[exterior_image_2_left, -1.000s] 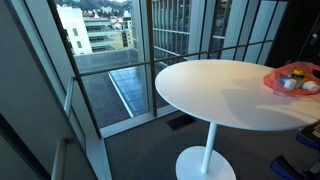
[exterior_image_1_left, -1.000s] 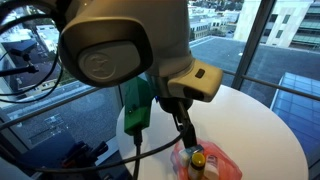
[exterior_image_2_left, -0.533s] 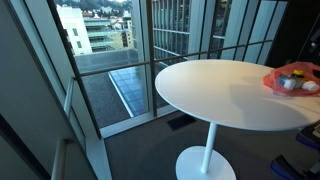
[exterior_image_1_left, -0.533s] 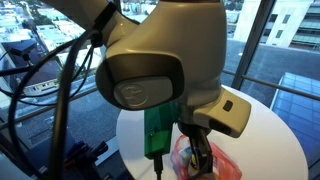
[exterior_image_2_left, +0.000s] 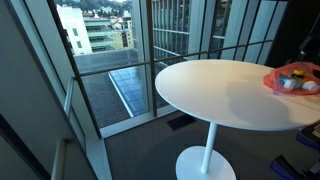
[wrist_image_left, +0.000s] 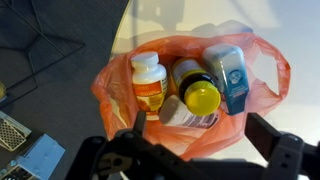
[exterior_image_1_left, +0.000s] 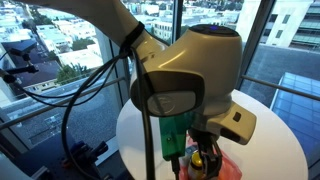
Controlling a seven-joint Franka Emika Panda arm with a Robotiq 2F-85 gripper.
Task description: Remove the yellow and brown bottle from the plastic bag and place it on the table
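The yellow-capped brown bottle (wrist_image_left: 195, 88) lies in the open red plastic bag (wrist_image_left: 262, 92) on the white round table (exterior_image_2_left: 225, 95). In the wrist view it lies between an orange-labelled white-capped bottle (wrist_image_left: 150, 80) and a blue container (wrist_image_left: 228, 75), with a white bottle (wrist_image_left: 186, 117) lying below it. My gripper (wrist_image_left: 205, 135) hangs open and empty just above the bag, one finger on each side. In an exterior view the arm hides most of the bag (exterior_image_1_left: 222, 166), and the yellow cap (exterior_image_1_left: 198, 157) shows under the gripper (exterior_image_1_left: 201, 150). The bag also shows at the table's far side (exterior_image_2_left: 290, 78).
The table stands beside floor-to-ceiling windows with a railing (exterior_image_2_left: 120, 60). The table edge (wrist_image_left: 128, 30) runs close to the left of the bag in the wrist view, with dark floor beyond it. Cables (exterior_image_1_left: 80, 90) hang from the arm.
The arm has moved down towards the bag and sits directly over it. The bag and bottles have not moved.
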